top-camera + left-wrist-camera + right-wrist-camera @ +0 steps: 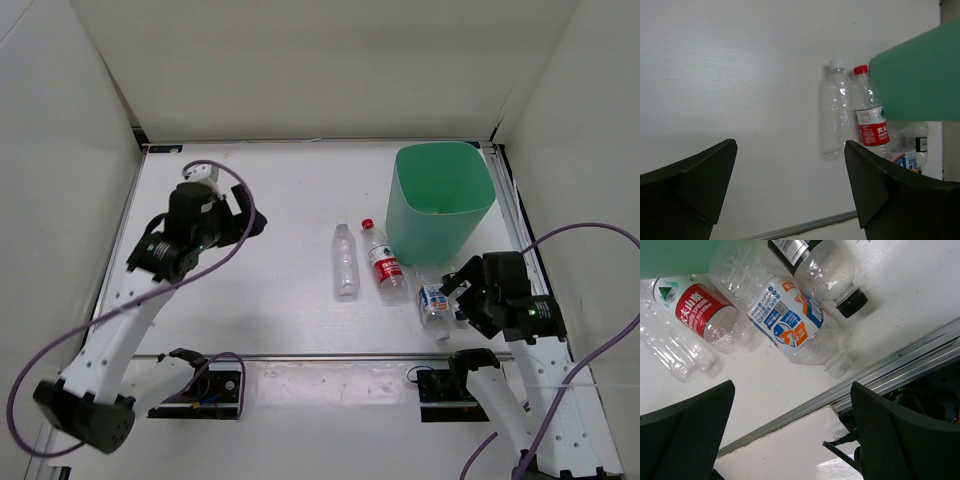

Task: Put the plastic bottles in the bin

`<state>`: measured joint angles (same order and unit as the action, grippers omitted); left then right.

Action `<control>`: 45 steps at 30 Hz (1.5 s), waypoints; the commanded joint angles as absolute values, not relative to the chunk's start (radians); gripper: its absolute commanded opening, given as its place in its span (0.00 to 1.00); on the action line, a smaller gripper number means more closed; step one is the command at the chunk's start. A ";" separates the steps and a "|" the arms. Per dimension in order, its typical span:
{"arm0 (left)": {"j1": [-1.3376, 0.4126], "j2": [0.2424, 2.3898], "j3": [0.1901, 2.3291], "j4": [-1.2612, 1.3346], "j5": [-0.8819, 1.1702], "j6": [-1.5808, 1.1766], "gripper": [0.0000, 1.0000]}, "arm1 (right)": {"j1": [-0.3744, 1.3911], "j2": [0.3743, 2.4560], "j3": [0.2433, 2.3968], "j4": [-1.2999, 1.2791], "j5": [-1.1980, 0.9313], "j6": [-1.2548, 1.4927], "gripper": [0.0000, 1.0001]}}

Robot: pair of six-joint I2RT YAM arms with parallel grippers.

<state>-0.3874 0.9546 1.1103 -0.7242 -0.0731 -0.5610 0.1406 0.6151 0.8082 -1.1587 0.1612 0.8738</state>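
Observation:
The mint-green bin (443, 200) stands upright at the back right; its side shows in the left wrist view (915, 77). The plain white-capped bottle (346, 260) and the red-capped bottle (382, 256) lie side by side left of the bin. The blue-white labelled bottle (432, 303) lies in front of the bin, the short black-capped bottle (822, 267) beside it. My right gripper (462, 285) is open and empty just right of the blue-white bottle (795, 327). My left gripper (240, 215) is open and empty at the far left, well away from the bottles (835, 112).
White walls enclose the table on three sides. A metal rail (330, 355) runs along the near edge, also seen in the right wrist view (880, 372). Purple cables loop off both arms.

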 commanded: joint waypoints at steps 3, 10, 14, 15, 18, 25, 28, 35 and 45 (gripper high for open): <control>-0.383 1.167 1.178 -0.704 0.161 -0.666 1.00 | 0.147 0.614 0.871 -1.161 0.164 0.822 1.00; -0.463 1.471 1.314 -0.695 0.276 -0.624 1.00 | 0.147 0.574 0.862 -1.151 0.141 0.811 1.00; -0.508 1.615 1.374 -0.695 0.276 -0.601 1.00 | 0.147 0.565 0.853 -1.150 0.121 0.792 1.00; -0.517 1.637 1.374 -0.695 0.276 -0.601 1.00 | 0.147 0.565 0.842 -1.150 0.121 0.792 1.00; -0.555 1.715 1.397 -0.695 0.276 -0.578 1.00 | 0.147 0.555 0.833 -1.150 0.109 0.781 1.00; -0.629 1.876 1.488 -0.637 0.316 -0.557 1.00 | 0.147 0.546 0.833 -1.150 0.066 0.772 1.00; -0.640 1.936 1.531 -0.626 0.316 -0.557 1.00 | 0.147 0.546 0.844 -1.172 0.057 0.761 1.00; -0.660 2.042 1.583 -0.608 0.357 -0.566 1.00 | 0.147 0.555 0.877 -1.215 0.095 0.733 1.00; -0.678 2.109 1.649 -0.598 0.380 -0.586 0.78 | 0.147 0.537 0.887 -1.256 0.104 0.733 1.00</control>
<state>-0.6666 2.1445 1.6066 -0.6163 0.3565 -0.5877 0.1406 0.5510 0.8474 -1.2354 0.0875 0.7513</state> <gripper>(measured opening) 0.792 0.998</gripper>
